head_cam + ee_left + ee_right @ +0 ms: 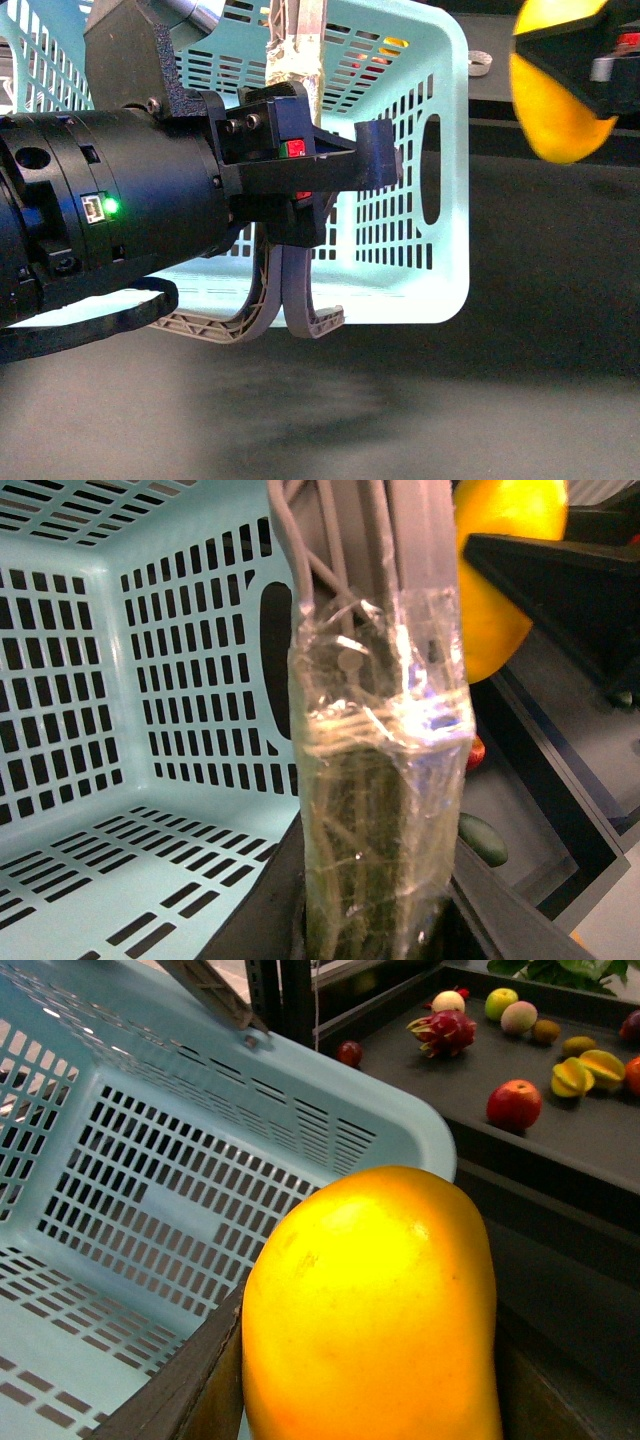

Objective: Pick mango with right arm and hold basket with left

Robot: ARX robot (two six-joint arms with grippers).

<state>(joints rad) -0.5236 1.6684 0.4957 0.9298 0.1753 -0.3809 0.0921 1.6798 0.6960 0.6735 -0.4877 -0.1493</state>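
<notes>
The bright yellow oval mango (555,105) is clamped in the right gripper (565,70), the light-blue plastic basket (445,90) held by its taped handles (380,780) in the closed left gripper (335,165). If released early, the basket could be missed.

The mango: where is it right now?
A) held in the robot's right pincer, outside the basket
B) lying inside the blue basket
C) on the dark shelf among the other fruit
A: the right pincer grips the mango from both sides, just outside the rim of the basket.
</notes>
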